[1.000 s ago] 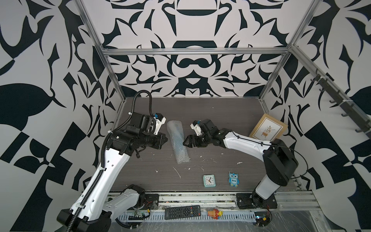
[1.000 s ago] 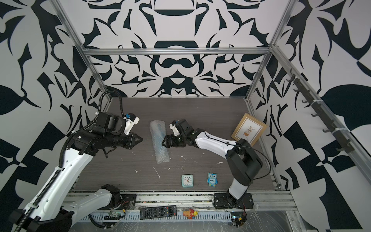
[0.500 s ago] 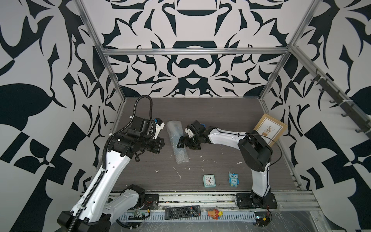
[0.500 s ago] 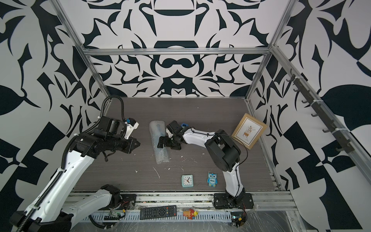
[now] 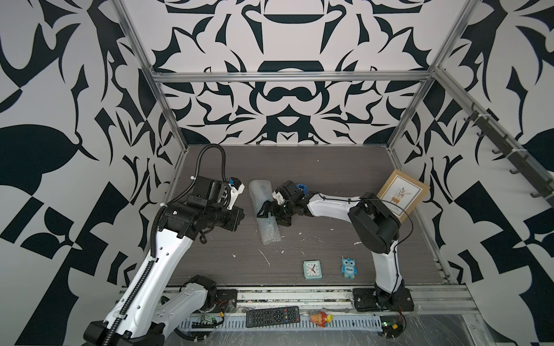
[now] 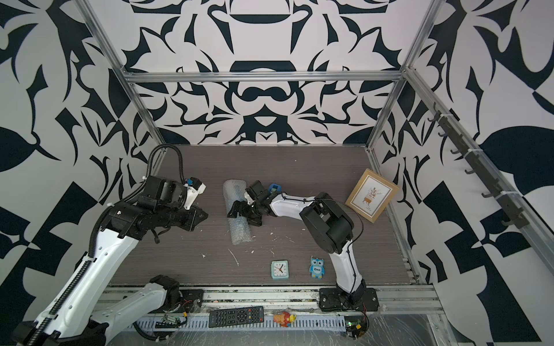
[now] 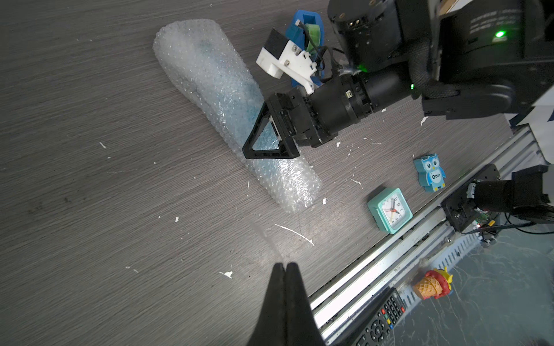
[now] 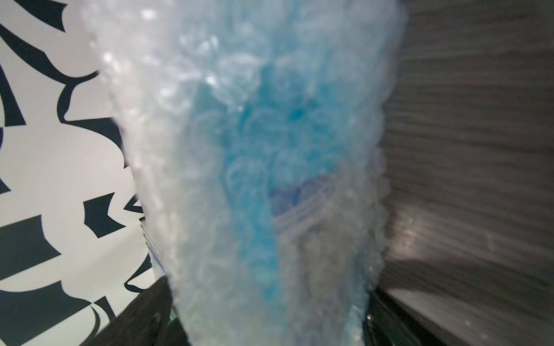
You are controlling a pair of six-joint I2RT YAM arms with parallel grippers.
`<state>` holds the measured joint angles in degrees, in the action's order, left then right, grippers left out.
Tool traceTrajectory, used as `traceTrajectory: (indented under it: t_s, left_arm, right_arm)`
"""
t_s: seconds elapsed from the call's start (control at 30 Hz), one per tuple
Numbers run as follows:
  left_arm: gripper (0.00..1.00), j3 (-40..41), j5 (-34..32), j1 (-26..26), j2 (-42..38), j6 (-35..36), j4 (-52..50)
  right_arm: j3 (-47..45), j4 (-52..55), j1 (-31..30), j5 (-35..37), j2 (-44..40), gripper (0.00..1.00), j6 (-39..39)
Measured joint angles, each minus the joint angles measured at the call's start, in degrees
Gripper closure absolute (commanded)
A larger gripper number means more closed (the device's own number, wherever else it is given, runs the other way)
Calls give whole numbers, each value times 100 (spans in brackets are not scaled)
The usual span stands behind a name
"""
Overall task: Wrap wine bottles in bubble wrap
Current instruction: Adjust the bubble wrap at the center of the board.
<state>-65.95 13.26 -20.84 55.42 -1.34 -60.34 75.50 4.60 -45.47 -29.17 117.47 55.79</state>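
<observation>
The wine bottle lies flat, rolled inside the bubble wrap, right between the wide jaws of the right gripper. We think they sit there to stop the wrap unrolling; we cannot tell if they squeeze. The left gripper is pinched shut, empty, well away from the right gripper.

The bottle shows only as a blue blur through the bubble wrap, its cap hidden.
</observation>
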Motion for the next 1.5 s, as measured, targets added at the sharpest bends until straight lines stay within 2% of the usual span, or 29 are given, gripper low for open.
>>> traceTrajectory:
  t_s: [0.13,0.5,0.7,1.1,1.23,1.5]
  left_arm:
    - [100,76,-2,11,-144,17,0]
    - [100,184,-2,22,-317,17,0]
    - [100,186,28,22,-262,9,9]
    - [100,407,533,22,101,-188,461]
    - [100,450,610,22,190,-208,595]
    - [100,555,634,22,295,-208,811]
  right_arm:
    - [2,24,-13,44,68,36,22]
    - [448,833,-103,544,109,59,-625]
    - [566,1523,-149,1032,-44,78,-1134]
    - [391,3453,-153,2686,-778,79,-1904]
    - [396,3901,-278,3429,-933,79,-2098]
    - [706,4465,-859,4903,-527,79,-2374]
